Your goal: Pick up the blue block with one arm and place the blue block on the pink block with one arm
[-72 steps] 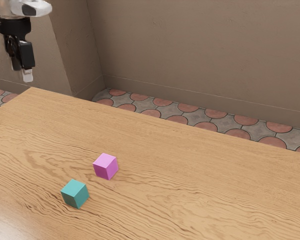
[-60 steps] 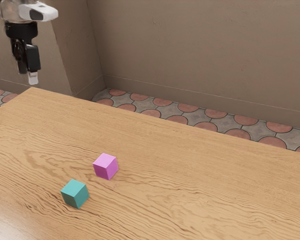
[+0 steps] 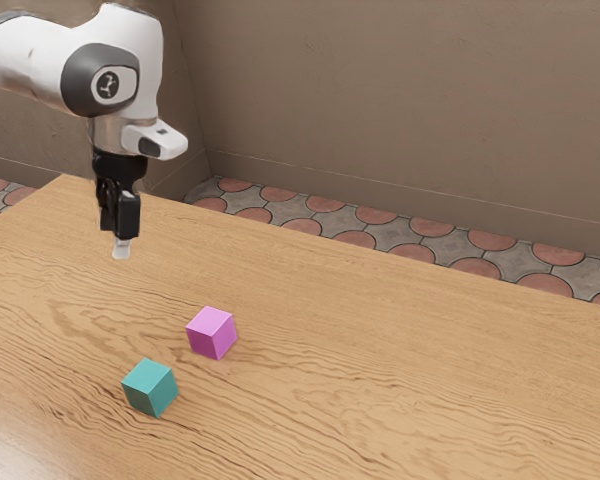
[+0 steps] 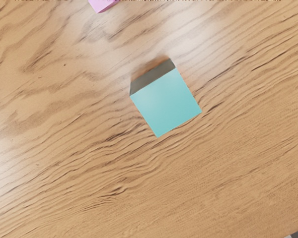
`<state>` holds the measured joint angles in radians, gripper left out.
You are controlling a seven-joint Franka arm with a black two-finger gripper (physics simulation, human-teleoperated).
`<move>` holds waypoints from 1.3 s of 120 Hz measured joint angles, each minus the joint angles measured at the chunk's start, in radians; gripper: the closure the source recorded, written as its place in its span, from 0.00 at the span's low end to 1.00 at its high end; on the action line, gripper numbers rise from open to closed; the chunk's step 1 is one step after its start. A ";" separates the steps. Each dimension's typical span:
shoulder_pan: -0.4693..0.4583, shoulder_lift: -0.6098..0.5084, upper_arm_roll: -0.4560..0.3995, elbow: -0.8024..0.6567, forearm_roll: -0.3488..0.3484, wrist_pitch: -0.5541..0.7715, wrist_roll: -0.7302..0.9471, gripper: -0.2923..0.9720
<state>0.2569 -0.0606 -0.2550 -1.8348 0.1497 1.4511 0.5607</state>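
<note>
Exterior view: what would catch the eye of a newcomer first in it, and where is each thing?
Two small cubes draw the eye on the wooden table: the pink block and, apart from it and nearer the camera, the blue block, which looks teal. Above them, toward the exterior view's left, the white arm holds its black tool pointing down, clear of both blocks.

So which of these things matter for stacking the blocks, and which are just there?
For the job:
blue block
pink block
tool

Just there:
wooden table
tiled floor
wall
</note>
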 joint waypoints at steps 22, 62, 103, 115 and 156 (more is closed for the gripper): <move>0.022 0.018 -0.018 -0.142 0.003 0.150 -0.049 0.23; 0.009 0.070 -0.037 -0.405 -0.053 0.417 -0.235 0.23; 0.011 0.003 -0.038 -0.508 -0.048 0.507 -0.407 0.23; 0.106 -0.014 -0.038 -0.522 -0.047 0.515 -0.436 0.23; 0.183 0.083 -0.104 -0.492 -0.045 0.568 -0.504 0.23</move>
<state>0.4403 0.0223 -0.3585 -2.3267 0.1043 2.0191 0.0564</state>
